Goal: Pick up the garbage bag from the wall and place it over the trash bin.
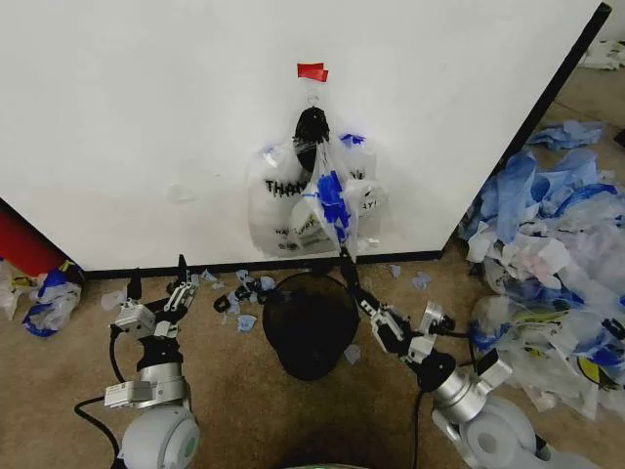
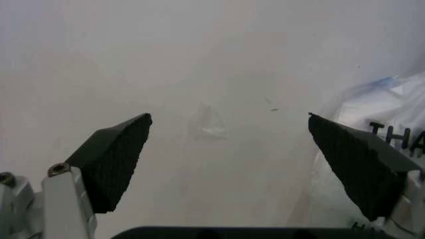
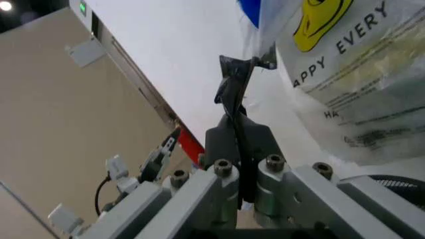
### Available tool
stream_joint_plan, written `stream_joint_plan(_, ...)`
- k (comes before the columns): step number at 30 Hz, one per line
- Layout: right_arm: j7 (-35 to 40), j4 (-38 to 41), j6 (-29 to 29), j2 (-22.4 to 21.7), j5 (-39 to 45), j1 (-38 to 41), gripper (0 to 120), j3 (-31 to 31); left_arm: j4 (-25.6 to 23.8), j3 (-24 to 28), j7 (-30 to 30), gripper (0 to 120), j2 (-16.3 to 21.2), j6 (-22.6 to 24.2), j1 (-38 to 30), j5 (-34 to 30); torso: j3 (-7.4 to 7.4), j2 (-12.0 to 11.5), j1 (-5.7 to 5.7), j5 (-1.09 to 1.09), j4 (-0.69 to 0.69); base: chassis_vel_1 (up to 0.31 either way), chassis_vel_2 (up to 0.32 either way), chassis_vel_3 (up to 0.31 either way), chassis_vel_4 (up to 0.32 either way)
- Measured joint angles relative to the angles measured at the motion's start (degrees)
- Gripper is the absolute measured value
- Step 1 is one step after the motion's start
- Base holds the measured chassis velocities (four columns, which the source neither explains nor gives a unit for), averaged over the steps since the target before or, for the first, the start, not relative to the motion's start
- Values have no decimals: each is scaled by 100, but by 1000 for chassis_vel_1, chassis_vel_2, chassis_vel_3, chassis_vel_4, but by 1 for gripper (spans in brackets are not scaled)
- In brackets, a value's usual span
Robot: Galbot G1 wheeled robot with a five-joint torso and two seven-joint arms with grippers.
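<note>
On the large flat white wall, the thin see-through garbage bag with blue handles is hung above the round black mesh trash bin. A black strip at its lower end is pinched by the closed right hand; the left hand is held open.

1. Left gripper faces the wall, its two dark ribbed fingers spread wide apart with nothing between them.
2. Plain white panel takes up the gap, with a faint small mark near the middle.
3. Beside the far finger, the garbage bag edges in: see-through plastic, a hint of blue, black letters "THA".
</note>
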Motion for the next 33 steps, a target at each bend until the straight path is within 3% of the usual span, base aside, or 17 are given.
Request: stream_joint_plan(33, -211, 222, 279, -283, -877, -749, 0, 224, 92, 64, -2, 94, 54, -3, -158, -37, 0, 0, 0, 0, 0, 0, 0, 0, 0)
